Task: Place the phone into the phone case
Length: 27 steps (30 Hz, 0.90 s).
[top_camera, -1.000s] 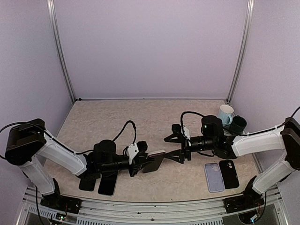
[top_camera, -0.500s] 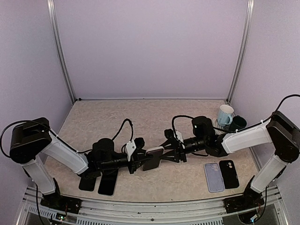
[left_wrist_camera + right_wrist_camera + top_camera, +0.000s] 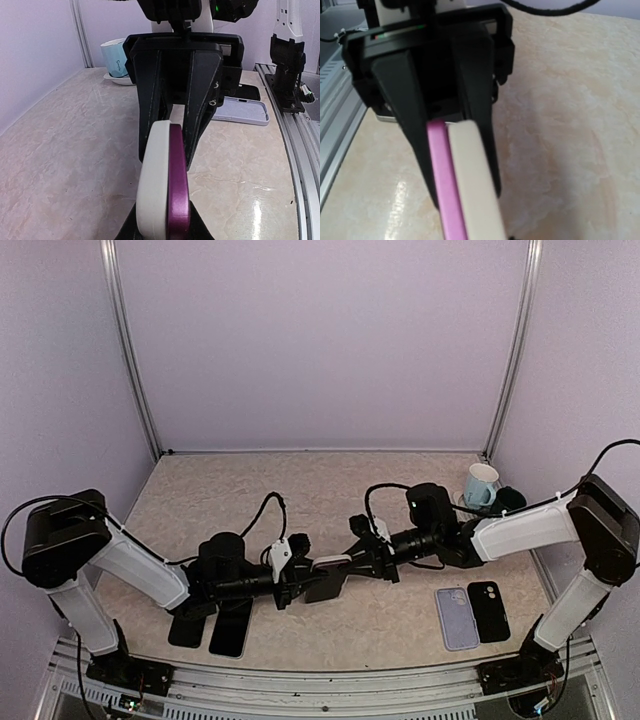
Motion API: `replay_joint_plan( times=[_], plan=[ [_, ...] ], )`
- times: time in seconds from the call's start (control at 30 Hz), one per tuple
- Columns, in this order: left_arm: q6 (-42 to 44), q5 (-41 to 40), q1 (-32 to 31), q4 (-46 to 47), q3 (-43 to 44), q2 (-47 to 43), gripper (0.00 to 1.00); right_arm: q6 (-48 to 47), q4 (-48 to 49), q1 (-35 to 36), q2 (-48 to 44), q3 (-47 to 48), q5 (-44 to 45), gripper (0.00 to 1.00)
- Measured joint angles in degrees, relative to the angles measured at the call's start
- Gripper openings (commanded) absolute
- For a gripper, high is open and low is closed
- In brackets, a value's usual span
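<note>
**Item:** phone (image 3: pixel 178 185), the magenta-edged slab. It is lying flat against a cream case (image 3: pixel 152 185), and you are seeing both edge-on. The views are not showing whether the phone is seated inside the case or only pressed against it.

**Location:** the pair is hanging in the air over the near middle of the table (image 3: pixel 260 500), bridging the two arms.

**Holds:** the left gripper (image 3: pixel 300 580) is clamping one end of the pair across its flat faces. The right gripper (image 3: pixel 355 565) is pinching the opposite end, with its fingers sitting flush on both faces in the left wrist view.

**Handling, as a judgement:**
- You are dealing with a thin, rigid, fairly light slab with smooth faces.
- It is likely slippery, and its glass side would be fragile under a hard squeeze or a drop.
- The case is probably springier at its lip.
- You are best gripping flat on the faces near the short ends. That leaves the long edges free so the lip can snap over them.
- The two slabs may shear against each other, so you are wanting even pressure from both sides.

**Surroundings:**
- A lilac case (image 3: pixel 457 618) and a black case (image 3: pixel 489 611) are lying side by side near the right arm's base.
- Two dark slabs (image 3: pixel 230 628) are lying by the left arm.
- A mug (image 3: pixel 481 483) is standing at the far right.
</note>
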Motion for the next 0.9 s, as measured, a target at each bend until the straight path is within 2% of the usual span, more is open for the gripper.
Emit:
replay_joint_plan(
  times=[0.03, 0.07, 0.23, 0.63, 0.77, 0.9],
  plan=[
    [0.02, -0.02, 0.02, -0.44, 0.26, 0.00, 0.37, -0.44, -0.37, -0.11, 0.00, 0.11, 0.00, 0.00],
    [0.02, -0.33, 0.02, -0.90, 0.55, 0.00, 0.41, -0.94, -0.74, -0.17, -0.02, 0.13, -0.13, 0.00],
    [0.26, -2.21, 0.00, -4.24, 3.08, 0.98, 0.55, -1.92, -1.11, 0.48, -0.02, 0.13, -0.15, 0.00],
    [0.98, -3.19, 0.11, -2.47, -0.13, 1.27, 0.61, -2.38, -2.36, 0.33, -1.18, -0.28, -0.46, 0.00],
    [1.38, -2.54, 0.11, -1.09, -1.88, 1.27, 0.72, -3.52, -4.48, 0.31, -1.88, -0.39, -1.27, 0.00],
    [1.86, -1.62, -0.15, -1.07, -2.64, -0.39, 0.73, -5.49, -6.40, 0.31, -2.14, 0.11, -1.57, 0.00]
  ],
)
